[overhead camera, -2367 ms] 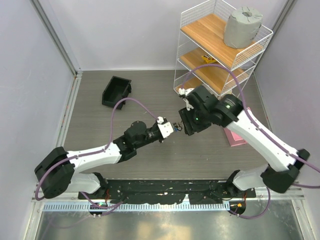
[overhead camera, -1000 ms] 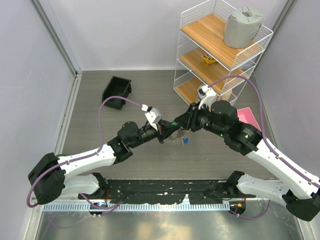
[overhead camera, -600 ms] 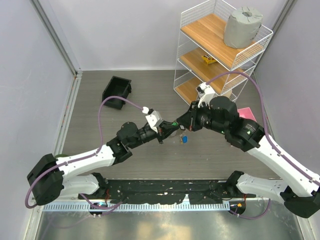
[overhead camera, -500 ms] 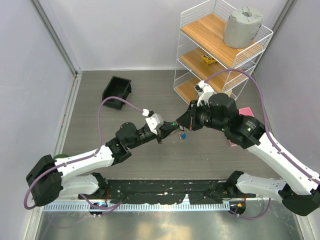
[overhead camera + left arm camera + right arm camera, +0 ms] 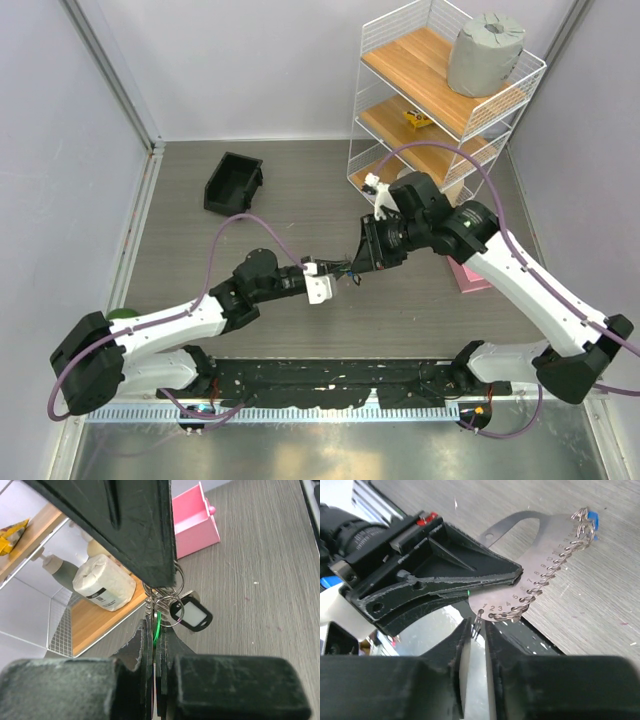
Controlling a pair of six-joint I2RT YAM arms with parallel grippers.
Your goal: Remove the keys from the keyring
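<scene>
now: left hand point(image 5: 155, 632) pinches keyring's numbered metal plate; right hand point(image 5: 477, 626) slightly open around thin wire ring point(image 5: 175, 605).

Grey table point(image 5: 300, 190): black bin point(image 5: 233, 183), wire rack point(image 5: 410, 55), pink box point(image 5: 468, 278).

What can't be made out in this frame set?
Top view: keyring too small, wedged between left hand and right hand.
Left wrist view: right hand covers the ring's top; green sliver below, key or not unclear.
Right wrist view: blue key half behind the chain.
Yellow key: not visible anywhere.
</scene>
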